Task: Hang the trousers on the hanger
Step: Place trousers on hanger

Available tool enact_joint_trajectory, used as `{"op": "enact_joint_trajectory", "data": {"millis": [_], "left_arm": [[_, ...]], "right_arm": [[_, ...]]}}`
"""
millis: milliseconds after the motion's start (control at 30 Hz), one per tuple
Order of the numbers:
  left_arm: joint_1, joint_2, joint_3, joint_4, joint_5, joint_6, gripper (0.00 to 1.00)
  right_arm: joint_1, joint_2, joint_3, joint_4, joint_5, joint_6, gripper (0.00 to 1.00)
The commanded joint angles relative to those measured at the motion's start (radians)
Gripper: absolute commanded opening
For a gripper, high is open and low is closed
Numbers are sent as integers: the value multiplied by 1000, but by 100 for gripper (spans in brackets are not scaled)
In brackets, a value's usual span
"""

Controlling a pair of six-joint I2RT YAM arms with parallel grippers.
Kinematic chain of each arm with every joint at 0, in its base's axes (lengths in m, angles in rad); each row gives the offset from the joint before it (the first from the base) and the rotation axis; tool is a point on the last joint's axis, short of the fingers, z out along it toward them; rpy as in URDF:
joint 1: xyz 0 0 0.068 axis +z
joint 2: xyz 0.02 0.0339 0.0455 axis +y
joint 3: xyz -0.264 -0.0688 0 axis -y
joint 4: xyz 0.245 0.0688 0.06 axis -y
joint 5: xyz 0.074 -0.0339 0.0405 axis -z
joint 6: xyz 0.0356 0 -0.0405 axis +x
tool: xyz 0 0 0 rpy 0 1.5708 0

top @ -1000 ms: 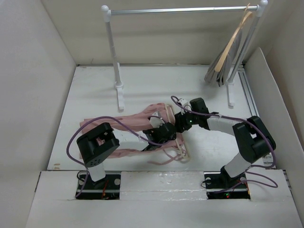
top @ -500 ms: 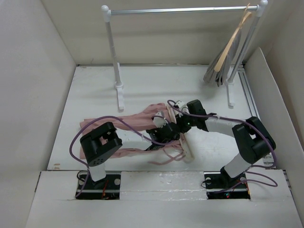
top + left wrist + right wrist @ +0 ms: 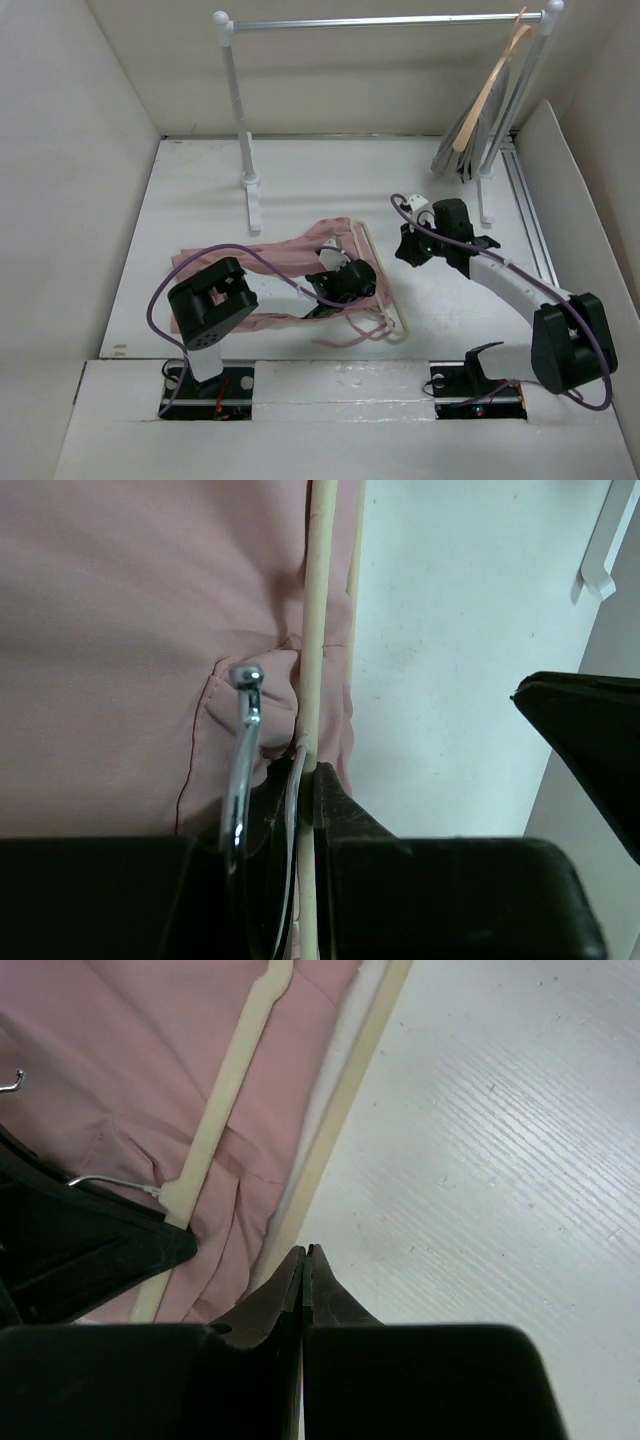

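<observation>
The pink trousers (image 3: 270,270) lie crumpled on the table in front of the left arm. The cream hanger (image 3: 385,290) lies across their right end. My left gripper (image 3: 348,282) is shut on the hanger at the neck; in the left wrist view the cream arm (image 3: 320,630) runs between the jaws and the metal hook (image 3: 240,740) curves beside it over the trousers (image 3: 130,630). My right gripper (image 3: 408,245) is shut and empty, raised to the right of the hanger. In the right wrist view it (image 3: 303,1256) hovers beside the hanger's crossbar (image 3: 350,1100).
A clothes rail (image 3: 380,20) stands at the back, with its feet (image 3: 252,195) on the table. A tan wooden hanger with a grey garment (image 3: 465,140) hangs at its right end. White walls enclose the table on the left and right.
My right gripper has drawn back from the hanger, to the right and upward. The hanger still lies over the trousers, still held by my left gripper.
</observation>
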Motion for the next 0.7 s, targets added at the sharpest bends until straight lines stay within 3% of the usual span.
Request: {"op": "enact_joint_trajectory", "data": {"millis": [0, 67, 100, 200, 667], "left_arm": [[5, -11, -44, -132, -3, 24, 0], [5, -15, -40, -132, -2, 31, 0], [5, -14, -40, -131, 1, 30, 0], [5, -11, -36, -126, 7, 36, 0], [5, -2, -19, -115, 21, 61, 0]], "right_arm": [[-6, -30, -19, -10, -11, -18, 1], [20, -1, -28, 14, -40, -13, 25], [34, 16, -19, 11, -54, -14, 44], [80, 51, 3, -4, -51, -17, 48], [178, 160, -48, 76, 12, 27, 48]]}}
